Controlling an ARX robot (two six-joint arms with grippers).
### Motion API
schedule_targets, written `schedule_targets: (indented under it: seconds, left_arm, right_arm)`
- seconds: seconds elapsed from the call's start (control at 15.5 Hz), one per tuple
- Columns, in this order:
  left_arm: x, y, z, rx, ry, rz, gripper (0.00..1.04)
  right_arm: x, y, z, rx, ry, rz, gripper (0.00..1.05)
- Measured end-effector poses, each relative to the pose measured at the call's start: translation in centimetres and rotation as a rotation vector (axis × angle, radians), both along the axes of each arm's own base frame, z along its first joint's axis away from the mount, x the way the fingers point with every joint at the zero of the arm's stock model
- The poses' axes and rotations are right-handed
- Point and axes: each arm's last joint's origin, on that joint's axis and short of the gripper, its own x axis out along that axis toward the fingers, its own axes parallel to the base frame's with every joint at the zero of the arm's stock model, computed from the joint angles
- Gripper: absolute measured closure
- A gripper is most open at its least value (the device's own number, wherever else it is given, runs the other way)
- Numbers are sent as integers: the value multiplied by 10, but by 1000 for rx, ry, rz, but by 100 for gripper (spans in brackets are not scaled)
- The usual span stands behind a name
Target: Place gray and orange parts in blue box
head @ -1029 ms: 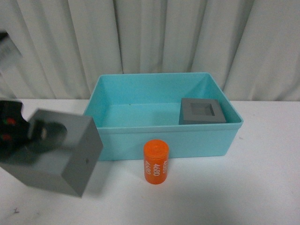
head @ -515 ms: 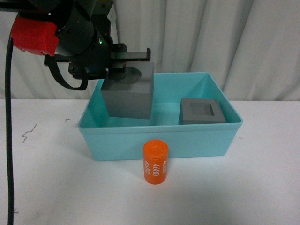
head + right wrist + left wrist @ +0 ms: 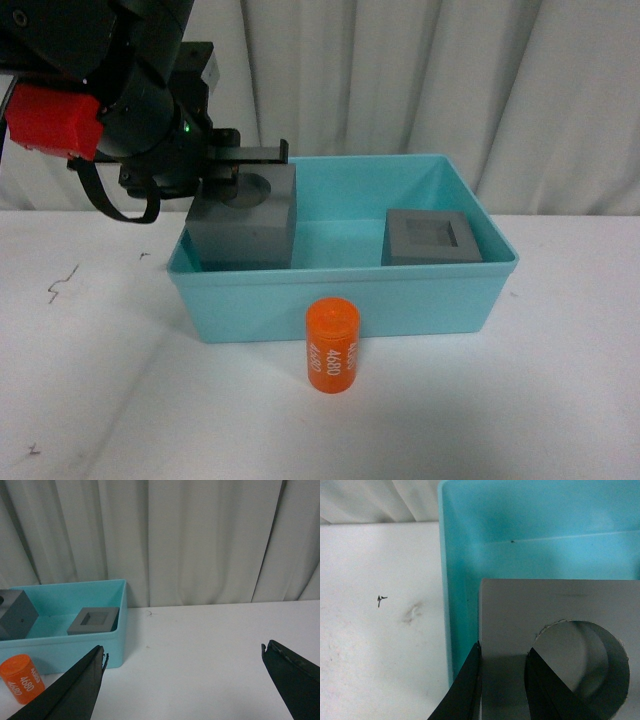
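Observation:
My left gripper is shut on the gray cube with the round recess, gripping its wall, one finger outside and one inside the recess. It holds the cube inside the left end of the blue box. In the left wrist view the cube sits against the box's wall, between my fingertips. The gray cube with the square recess lies in the box's right part. The orange cylinder printed "4680" stands on the table in front of the box. My right gripper is open over bare table.
A white curtain hangs behind the white table. Small dark marks dot the table left of the box. The right wrist view shows the box, both cubes and the cylinder to one side.
My left arm has carried the round-recess cube from the table's left front up over the box and then lowered it into the box's left end. The other parts have not moved.

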Motion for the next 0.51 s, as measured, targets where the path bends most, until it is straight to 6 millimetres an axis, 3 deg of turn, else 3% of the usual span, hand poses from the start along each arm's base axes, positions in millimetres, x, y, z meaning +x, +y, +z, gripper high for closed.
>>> schedule_targets:
  seconds: [0.19,0.51]
  left_arm:
    - [0,-1,-11,20,33,-9,86]
    - [2,3,-9,15,19,-3,45]
  right_arm:
    - [0,0,0,0,0,0,6]
    - [0,0,0,0,0,0,6]
